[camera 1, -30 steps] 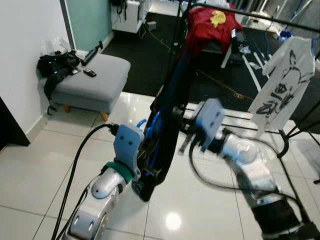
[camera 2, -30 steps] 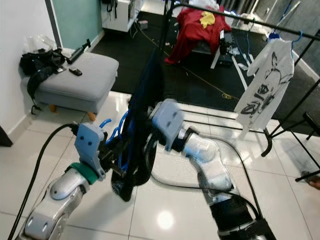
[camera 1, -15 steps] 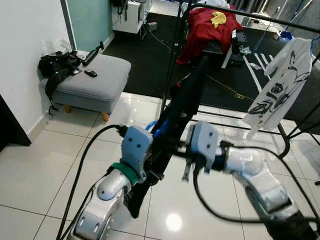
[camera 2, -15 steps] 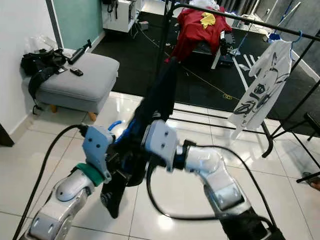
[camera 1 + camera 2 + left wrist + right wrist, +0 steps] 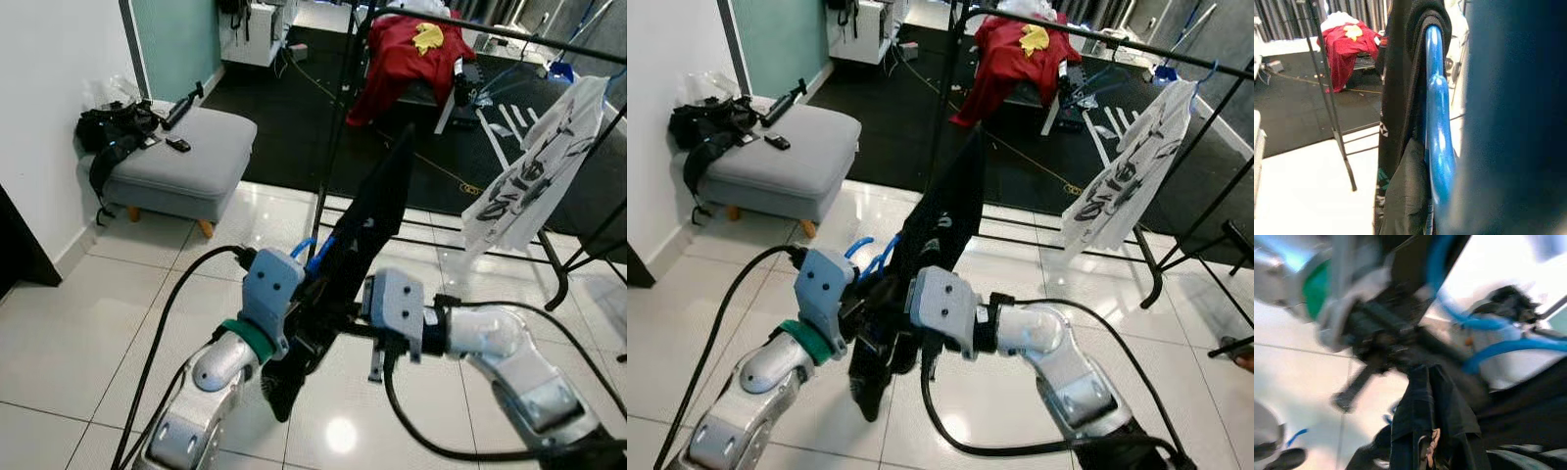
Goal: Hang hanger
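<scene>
Nearest, the left hand (image 5: 312, 315) pinches a blue hanger (image 5: 1437, 142) draped with a black garment (image 5: 367, 225), held above the tiled floor (image 5: 88, 313). The right hand (image 5: 338, 328) meets it; I cannot tell its grip. Beyond stands the clothes rack (image 5: 338, 117) with a white shirt (image 5: 529, 166).

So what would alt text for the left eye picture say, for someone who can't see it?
Two silver robot arms hold up a dark garment on a blue hanger over a white tiled floor. Behind stands a black clothes rack with a white printed shirt, and a grey ottoman at left.
</scene>
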Controlling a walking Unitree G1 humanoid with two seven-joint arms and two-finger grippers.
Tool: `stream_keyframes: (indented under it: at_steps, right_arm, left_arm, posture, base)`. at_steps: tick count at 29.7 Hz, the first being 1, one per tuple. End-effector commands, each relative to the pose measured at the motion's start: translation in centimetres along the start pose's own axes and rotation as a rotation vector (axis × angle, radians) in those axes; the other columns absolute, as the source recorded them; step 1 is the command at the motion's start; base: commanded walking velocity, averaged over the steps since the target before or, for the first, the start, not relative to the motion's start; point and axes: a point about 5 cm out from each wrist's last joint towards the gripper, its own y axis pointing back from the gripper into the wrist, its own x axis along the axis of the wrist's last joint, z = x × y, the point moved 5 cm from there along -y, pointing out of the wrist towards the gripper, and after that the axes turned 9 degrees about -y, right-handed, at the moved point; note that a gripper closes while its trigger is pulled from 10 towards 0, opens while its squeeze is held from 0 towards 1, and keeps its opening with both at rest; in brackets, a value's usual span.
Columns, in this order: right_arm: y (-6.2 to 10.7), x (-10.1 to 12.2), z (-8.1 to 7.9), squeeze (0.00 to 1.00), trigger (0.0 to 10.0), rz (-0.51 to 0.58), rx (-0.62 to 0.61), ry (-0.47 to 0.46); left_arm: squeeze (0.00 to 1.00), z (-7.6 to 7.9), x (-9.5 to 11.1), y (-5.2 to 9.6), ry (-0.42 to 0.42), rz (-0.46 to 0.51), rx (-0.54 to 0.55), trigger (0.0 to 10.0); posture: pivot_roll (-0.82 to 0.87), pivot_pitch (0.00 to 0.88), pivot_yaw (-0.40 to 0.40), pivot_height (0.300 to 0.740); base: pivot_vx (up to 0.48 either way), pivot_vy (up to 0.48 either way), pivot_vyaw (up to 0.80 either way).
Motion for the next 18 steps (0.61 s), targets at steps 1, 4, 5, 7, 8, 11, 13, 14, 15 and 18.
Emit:
stream_keyframes:
  at_steps: [1, 4, 5, 7, 8, 11, 13, 14, 15, 18]
  right_arm:
    - [1.2, 1.9, 0.6, 0.00, 10.0, 0.031, 0.017, 0.031]
    - [1.8, 3.5, 0.8, 0.00, 10.0, 0.047, 0.056, 0.044]
    - [2.1, 4.5, 0.8, 0.00, 10.0, 0.059, 0.090, 0.048]
    - [2.7, 6.4, 0.6, 0.00, 10.0, 0.095, 0.147, 0.038]
    - [3.1, 7.4, 0.5, 0.14, 10.0, 0.111, 0.180, 0.038]
    - [3.4, 7.9, 0.4, 1.00, 10.0, 0.099, 0.213, 0.053]
    - [3.4, 7.9, 0.4, 1.00, 10.0, 0.099, 0.213, 0.053]
    - [3.5, 7.9, 0.5, 1.00, 10.0, 0.083, 0.222, 0.063]
    - [3.5, 7.9, 0.5, 1.00, 10.0, 0.083, 0.222, 0.063]
    - [3.7, 6.9, 0.3, 1.00, 10.0, 0.022, 0.250, 0.069]
  left_arm:
    - [0.00, 1.4, 0.0, 0.1, -0.051, 0.016, -0.061, 10.0]
    - [0.00, 2.1, -1.1, 0.3, -0.088, -0.010, -0.092, 10.0]
    - [0.00, 2.7, -1.6, 0.5, -0.120, -0.021, -0.122, 10.0]
    - [0.00, 3.6, -2.3, 0.8, -0.150, -0.036, -0.164, 10.0]
    - [0.00, 3.9, -2.6, 1.0, -0.169, -0.042, -0.184, 10.0]
    - [0.00, 4.1, -2.9, 1.2, -0.202, -0.049, -0.213, 10.0]
    - [0.00, 4.1, -2.9, 1.2, -0.202, -0.049, -0.213, 10.0]
    - [0.00, 4.2, -3.1, 1.3, -0.218, -0.050, -0.226, 10.0]
    - [0.00, 4.2, -3.1, 1.3, -0.218, -0.050, -0.226, 10.0]
    - [0.00, 4.1, -3.2, 1.4, -0.239, -0.050, -0.246, 10.0]
  posture:
    - [-0.11, 0.130, -0.016, 0.740]
    - [-0.12, 0.131, -0.013, 0.740]
    - [-0.12, 0.131, -0.013, 0.740]
    - [-0.12, 0.132, -0.012, 0.740]
    - [-0.12, 0.133, -0.014, 0.740]
    - [-0.12, 0.133, -0.016, 0.740]
    - [-0.12, 0.133, -0.016, 0.740]
    - [-0.12, 0.133, -0.016, 0.740]
    - [-0.12, 0.133, -0.016, 0.740]
    - [-0.12, 0.133, -0.017, 0.740]
  base:
    - [0.000, 0.000, 0.00]
    - [0.000, 0.000, 0.00]
    - [0.000, 0.000, 0.00]
    - [0.000, 0.000, 0.00]
    - [0.000, 0.000, 0.00]
    - [0.000, 0.000, 0.00]
    - [0.000, 0.000, 0.00]
    - [0.000, 0.000, 0.00]
    - [0.000, 0.000, 0.00]
    - [0.000, 0.000, 0.00]
